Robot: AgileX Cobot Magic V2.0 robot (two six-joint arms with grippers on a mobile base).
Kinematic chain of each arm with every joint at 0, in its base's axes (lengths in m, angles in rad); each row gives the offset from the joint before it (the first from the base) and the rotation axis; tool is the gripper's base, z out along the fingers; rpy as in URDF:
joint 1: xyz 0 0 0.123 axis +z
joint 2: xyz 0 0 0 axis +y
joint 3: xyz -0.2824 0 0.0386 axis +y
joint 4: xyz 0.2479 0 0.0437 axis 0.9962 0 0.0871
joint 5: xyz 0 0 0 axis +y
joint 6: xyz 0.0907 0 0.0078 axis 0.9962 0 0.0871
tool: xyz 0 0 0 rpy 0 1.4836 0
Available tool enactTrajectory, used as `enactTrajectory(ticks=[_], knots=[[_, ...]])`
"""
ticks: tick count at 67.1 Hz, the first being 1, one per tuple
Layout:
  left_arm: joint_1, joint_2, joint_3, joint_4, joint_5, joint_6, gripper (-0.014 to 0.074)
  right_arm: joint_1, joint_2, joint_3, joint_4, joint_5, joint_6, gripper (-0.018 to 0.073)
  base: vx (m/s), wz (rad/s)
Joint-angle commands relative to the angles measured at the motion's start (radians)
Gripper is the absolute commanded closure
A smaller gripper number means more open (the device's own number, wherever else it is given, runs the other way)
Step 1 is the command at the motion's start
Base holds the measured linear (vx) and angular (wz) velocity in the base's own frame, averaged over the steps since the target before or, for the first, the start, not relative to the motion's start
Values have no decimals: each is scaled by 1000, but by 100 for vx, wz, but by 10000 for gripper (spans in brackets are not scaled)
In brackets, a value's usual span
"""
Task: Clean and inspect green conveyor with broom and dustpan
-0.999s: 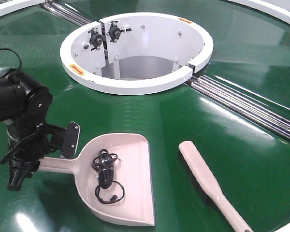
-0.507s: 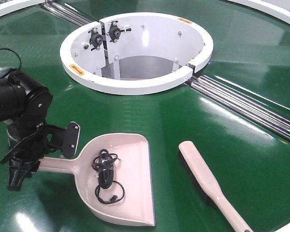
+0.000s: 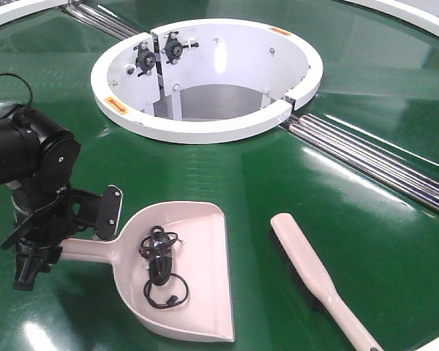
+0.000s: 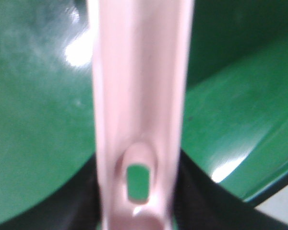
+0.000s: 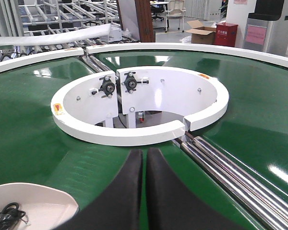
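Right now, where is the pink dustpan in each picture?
Front view: the dustpan lies low and left of middle on the green conveyor, handle toward the left gripper, a black cord inside.
Left wrist view: only its handle shows, running up the middle.
Right wrist view: just its pan edge in the bottom left corner.
Shared landmark: the green belt appears in all three; the white ring hub shows in the front and right wrist views.

pink dustpan [image 4: 139, 96] handle, slotted end, over green conveyor [image 4: 38, 143].
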Motion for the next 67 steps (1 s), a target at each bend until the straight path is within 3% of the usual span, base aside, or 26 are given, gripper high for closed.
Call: enactTrajectory(ticks=[1,7,14,34,51,59,67], knots=[[-8,-36,-27,-23,30,-16,111,-2,1,-24,7,-64,-3,569,0,0],[-8,-36,-27,-23,29,-42,9,-2,1,-24,7,-64,-3,569,0,0],[-8,-43,-27,-22,31,-86,-52,-2,1,-24,7,-64,-3,569,0,0],[-8,-162,-27,31,29,-180,18,-2,1,-24,7,-64,-3,569,0,0],[-8,-346,-27,31,29,-205,206,-2,1,-24,7,-64,-3,569,0,0],[-8,-446,-27,31,0,-314,370,-2,1,-24,7,-48,-3,565,0,0],[-8,-545,-27,31,-58,-475,582,-2,-1,-24,8,-43,-1,564,0,0]])
